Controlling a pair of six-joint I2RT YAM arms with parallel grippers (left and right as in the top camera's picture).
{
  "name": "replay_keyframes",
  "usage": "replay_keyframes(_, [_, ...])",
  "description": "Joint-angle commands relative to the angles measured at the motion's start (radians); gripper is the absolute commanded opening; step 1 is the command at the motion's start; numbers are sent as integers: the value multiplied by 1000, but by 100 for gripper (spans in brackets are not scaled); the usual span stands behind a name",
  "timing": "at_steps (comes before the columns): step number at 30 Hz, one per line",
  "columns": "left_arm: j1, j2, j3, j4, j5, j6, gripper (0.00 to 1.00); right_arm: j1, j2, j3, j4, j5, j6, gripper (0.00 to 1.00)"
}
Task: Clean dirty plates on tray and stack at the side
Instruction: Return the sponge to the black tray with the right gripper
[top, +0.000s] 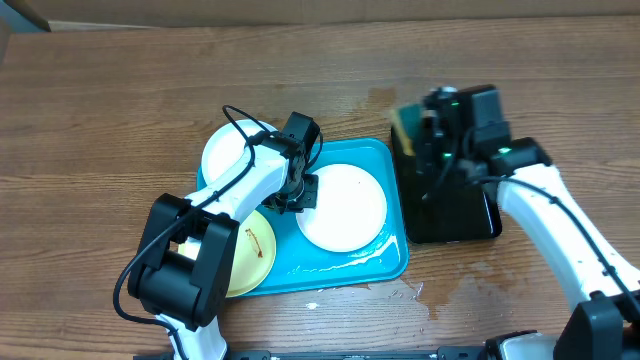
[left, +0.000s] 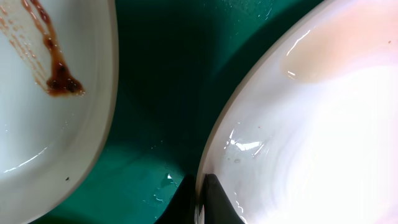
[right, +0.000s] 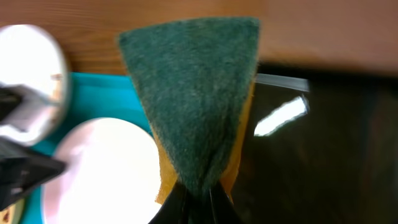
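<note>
Water (left: 166, 179) may slip the white plate (top: 345, 208) from the left gripper (top: 302, 194) pinching its nine o'clock rim; right gripper (right: 198, 194) clamps sponge (right: 193, 93).

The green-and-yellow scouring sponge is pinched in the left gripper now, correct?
No: the right gripper pinches the green-and-yellow scouring sponge, as the right wrist view shows. The left gripper is shut on the rim of the white round plate.

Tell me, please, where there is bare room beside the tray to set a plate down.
Bare wooden table lies left of and behind the turquoise plastic tray. The tray is crowded: round white and yellow-green plates, the left gripper. The gap to the glossy black tray is narrow.
</note>
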Motion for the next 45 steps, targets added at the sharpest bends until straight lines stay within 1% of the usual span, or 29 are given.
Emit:
replay_keyframes(1, [-1, 24, -9, -19, -35, 16, 4, -87, 5, 4, -82, 8, 107, 4])
replay_keyframes(6, [-1, 24, 33, -81, -2, 16, 4, -127, 32, -8, -170, 21, 131, 4])
replay_keyframes(9, [-1, 24, 62, -115, 3, 16, 4, -127, 43, -9, -188, 55, 131, 4])
replay_keyframes(12, [-1, 24, 85, -142, 14, 17, 4, -127, 44, -9, -183, 39, 131, 4])
replay_keyframes(13, [-1, 24, 92, -149, 22, 17, 4, -127, 44, -9, -180, 18, 130, 4])
replay_keyframes(16, [-1, 24, 98, -148, 28, 17, 4, -126, 44, -9, -172, -159, 88, 4])
replay_keyframes(19, [-2, 24, 98, -141, 28, 16, 4, -105, 44, -9, -169, -365, -51, 4])
replay_keyframes(21, [-2, 24, 98, -142, 28, 16, 4, -54, 44, -9, -172, -402, -117, 4])
replay_keyframes(23, [-2, 24, 98, -143, 28, 16, 4, -8, 44, -9, -169, -380, -137, 4])
replay_keyframes(27, [-1, 24, 98, -145, 28, 16, 4, 86, 44, -9, -157, -278, -135, 4])
replay_keyframes(30, [-1, 24, 98, -147, 29, 17, 4, 136, 44, -9, -135, -173, -58, 4])
replay_keyframes(33, [0, 24, 100, -147, 28, 17, 4, 128, 44, -9, -109, -127, 37, 4])
replay_keyframes(36, [2, 24, 104, -150, 29, 16, 4, 95, 44, -8, -89, -101, 94, 4])
replay_keyframes(39, [2, 24, 114, -151, 40, 17, 4, 47, 44, -8, -86, -86, 125, 4])
replay_keyframes(45, [8, 24, 146, -159, 58, 17, 4, -30, 44, -9, -140, 47, 160, 4])
